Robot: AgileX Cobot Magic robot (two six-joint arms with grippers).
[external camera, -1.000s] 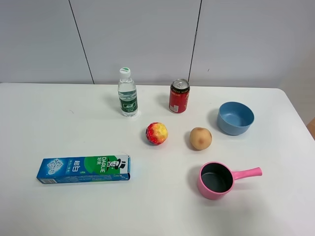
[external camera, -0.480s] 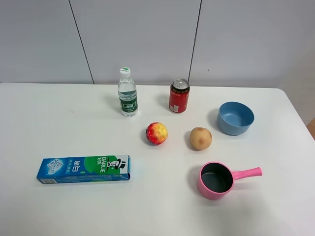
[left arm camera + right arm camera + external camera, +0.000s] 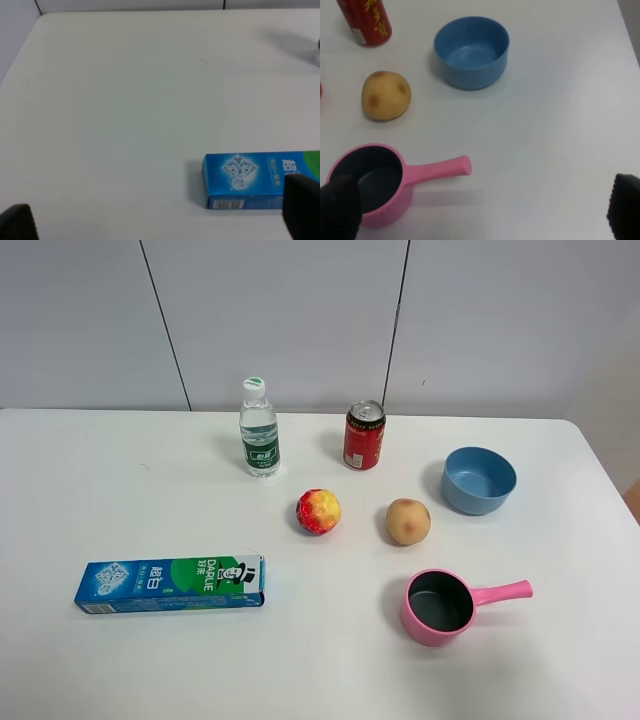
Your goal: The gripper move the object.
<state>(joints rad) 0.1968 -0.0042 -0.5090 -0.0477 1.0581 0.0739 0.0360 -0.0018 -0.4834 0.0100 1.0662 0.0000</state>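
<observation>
The object, a small round tan-brown fruit (image 3: 408,521), sits on the white table (image 3: 120,490) right of center, between a red can and a pink pan. It also shows in the right wrist view (image 3: 386,95). Neither gripper shows in the exterior high view. The right gripper (image 3: 481,207) is open and empty, its dark fingertips (image 3: 337,207) wide apart above the table, short of the fruit. The left gripper (image 3: 160,217) is open and empty, with its fingertips (image 3: 302,207) wide apart near the end of a blue box.
A shiny red-and-yellow fruit (image 3: 318,511) lies left of the tan fruit. A water bottle (image 3: 259,428) and red can (image 3: 364,435) stand behind. A blue bowl (image 3: 479,480) is at the right, a pink pan (image 3: 440,606) in front, a toothpaste box (image 3: 170,583) at the front left.
</observation>
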